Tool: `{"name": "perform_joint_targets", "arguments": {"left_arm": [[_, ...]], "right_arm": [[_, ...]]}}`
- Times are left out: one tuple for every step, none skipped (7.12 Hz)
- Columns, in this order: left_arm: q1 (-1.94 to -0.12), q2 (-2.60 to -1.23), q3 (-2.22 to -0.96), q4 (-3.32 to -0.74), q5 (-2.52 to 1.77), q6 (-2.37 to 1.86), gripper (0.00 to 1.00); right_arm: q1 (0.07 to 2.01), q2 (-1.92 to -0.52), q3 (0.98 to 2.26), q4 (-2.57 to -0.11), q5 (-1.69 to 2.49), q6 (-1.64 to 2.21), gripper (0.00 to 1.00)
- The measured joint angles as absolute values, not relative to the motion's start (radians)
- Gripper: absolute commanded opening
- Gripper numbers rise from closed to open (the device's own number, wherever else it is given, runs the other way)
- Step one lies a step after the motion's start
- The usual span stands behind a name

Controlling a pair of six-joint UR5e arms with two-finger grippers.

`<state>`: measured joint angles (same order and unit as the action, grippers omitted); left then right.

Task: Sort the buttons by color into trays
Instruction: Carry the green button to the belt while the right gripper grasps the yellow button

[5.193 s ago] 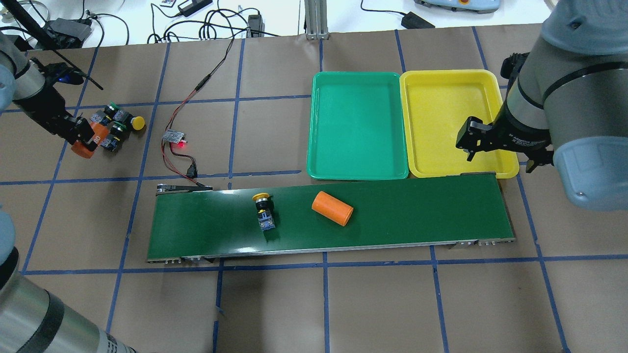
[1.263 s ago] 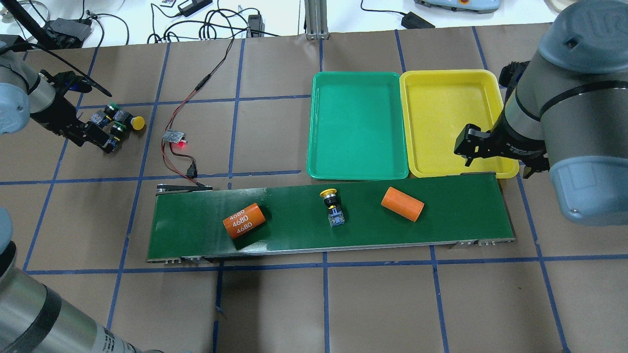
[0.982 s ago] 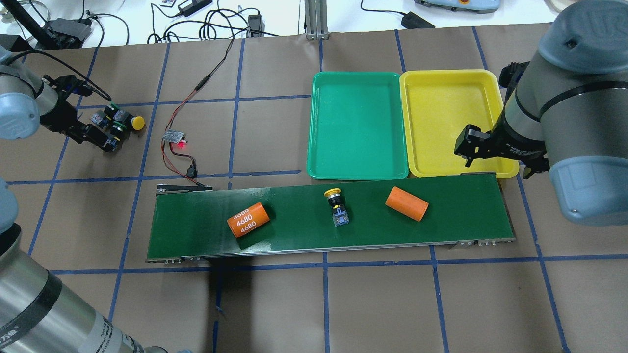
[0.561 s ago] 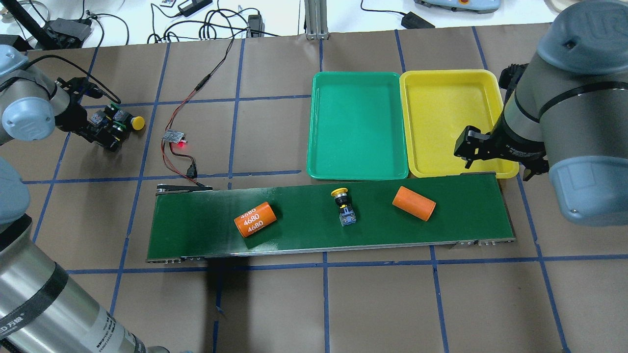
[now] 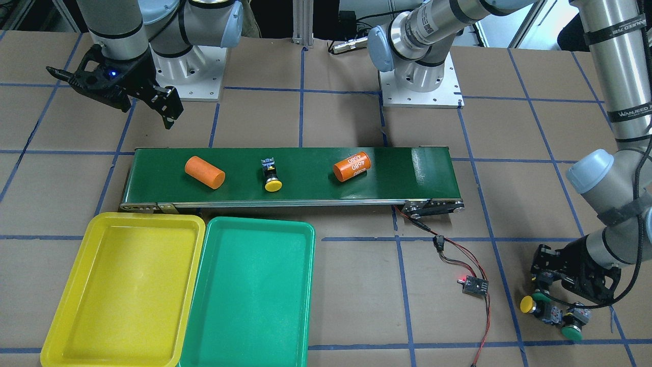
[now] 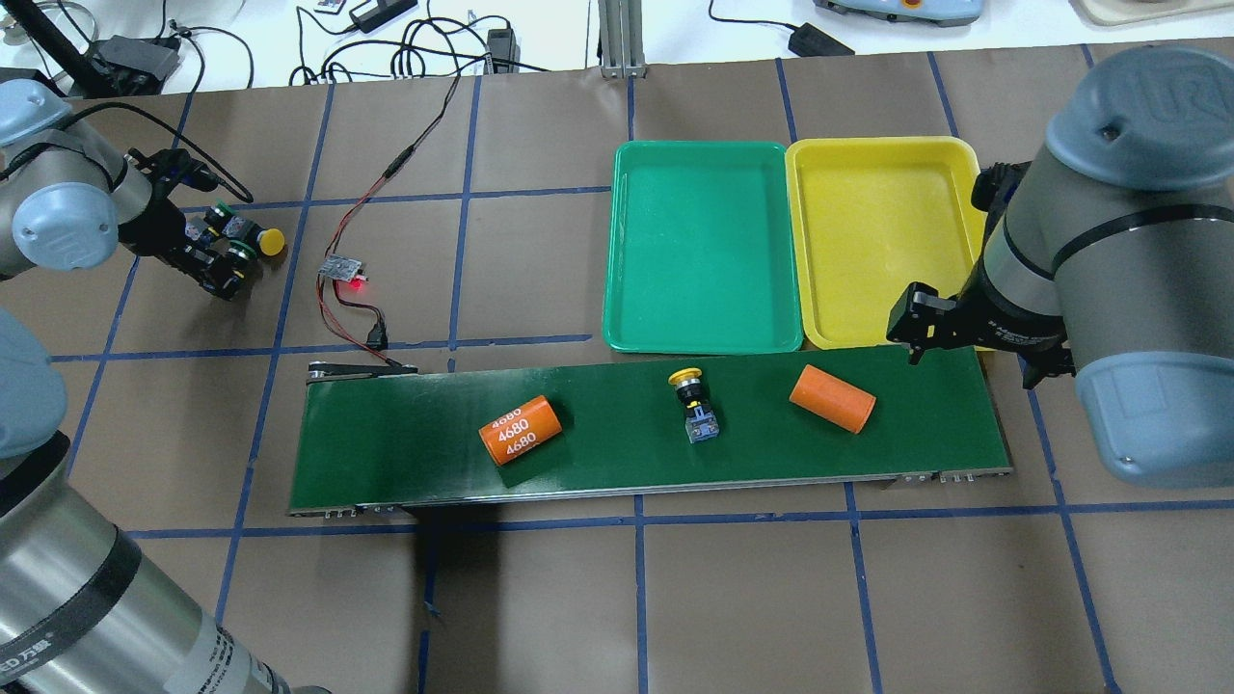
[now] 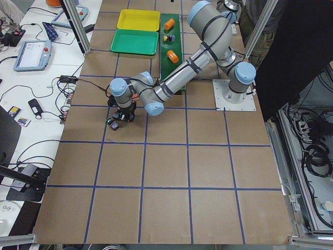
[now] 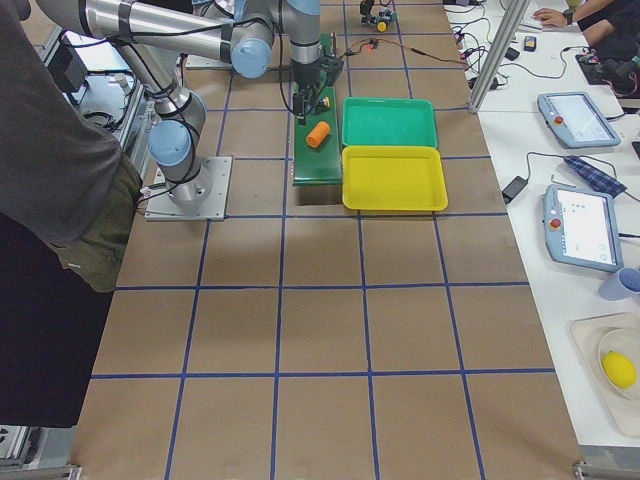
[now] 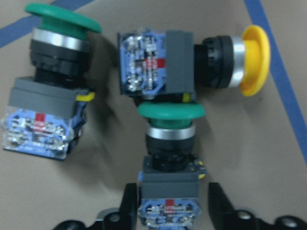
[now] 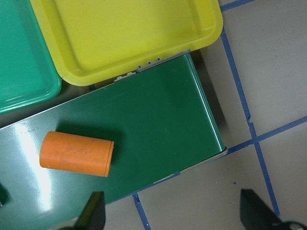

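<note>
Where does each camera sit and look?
Front: across the table, facing the robot; left arm, right arm show.
Overhead: behind the robot, looking down at belt; both arms show.
Left side: table's end, looking along it; left arm near.
Right side: opposite end; right arm near.
Left wrist: down on three buttons; jaws' tips show.
Right wrist: down on belt end, yellow tray; jaws' tips show.
Shared: front and overhead see the belt's yellow button.

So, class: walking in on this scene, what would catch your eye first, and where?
The long dark-green conveyor belt runs across the middle, carrying two orange cylinders with a yellow-capped push-button switch between them. Beyond it, a bright green plastic tray and a yellow plastic tray sit side by side, both empty. At the robot's left, the open left gripper straddles one of three more clustered button switches.
</note>
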<state>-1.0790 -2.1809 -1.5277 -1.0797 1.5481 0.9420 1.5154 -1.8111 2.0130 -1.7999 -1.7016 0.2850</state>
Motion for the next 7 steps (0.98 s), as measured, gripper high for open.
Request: {"name": "perform_joint_targets", "arguments": {"left_arm": [[-1.083,-2.139,-1.532,-1.153,1.551,0.91,0.1],[-1.092,-2.072,-1.552,-1.256,1.551,0.832,0.1],[-1.114,-1.991,-1.602,-1.324,1.551,0.748,0.1],[-1.142,-1.904,-1.68,-1.351,1.549,0.678,0.08],[-1.173,-1.811,-1.777,-1.361,1.545,0.644,0.08],[-1.206,-1.72,-1.883,-1.361,1.542,0.632,0.08],[-1.239,-1.636,-1.983,-1.357,1.54,0.585,0.08]], "right_arm": [[1.517,-1.809,2.012,-1.803,-1.674,0.286,1.0],[1.52,-1.806,2.005,-1.812,-1.606,0.286,1.0],[1.521,-1.803,1.999,-1.819,-1.556,0.282,1.0],[1.527,-1.799,1.998,-1.821,-1.521,0.282,1.0],[1.542,-1.779,1.999,-1.826,-1.491,0.283,1.0],[1.566,-1.736,1.996,-1.858,-1.474,0.285,1.0],[1.61,-1.684,1.994,-1.925,-1.464,0.291,1.0]]}}
